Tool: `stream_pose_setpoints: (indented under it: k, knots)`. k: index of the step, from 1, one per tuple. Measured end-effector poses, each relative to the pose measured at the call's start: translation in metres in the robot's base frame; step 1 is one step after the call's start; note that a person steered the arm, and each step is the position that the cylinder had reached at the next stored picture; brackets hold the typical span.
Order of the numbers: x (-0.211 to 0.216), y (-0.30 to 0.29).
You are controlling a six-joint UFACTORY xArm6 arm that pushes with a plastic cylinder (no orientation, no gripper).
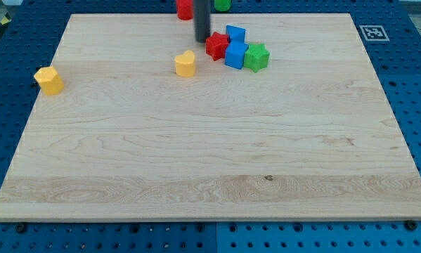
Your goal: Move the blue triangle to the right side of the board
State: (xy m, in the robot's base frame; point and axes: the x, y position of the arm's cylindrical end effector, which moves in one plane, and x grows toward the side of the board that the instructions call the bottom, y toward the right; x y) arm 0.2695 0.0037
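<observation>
My tip (202,39) sits near the top middle of the worktop (196,161), just left of the red block (216,46). There is no hand, only a rod. The blue triangle (235,33) is just right of the red block, above a blue block (235,54).

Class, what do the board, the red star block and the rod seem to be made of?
Board: pale wood, matte, with visible grain and a small knot. Red star block: probably plastic or painted wood; flat uniform colour, slight sheen. Rod, ending at my tip just left of that block: dark, smooth, perhaps metal or plastic; unclear.
</observation>
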Motion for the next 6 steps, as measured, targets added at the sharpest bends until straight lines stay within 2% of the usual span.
stream_pose_setpoints:
  k: [2,4,6]
  knots:
    - [0.028,0.117]
    - [0.061,0.202]
    - [0.065,0.207]
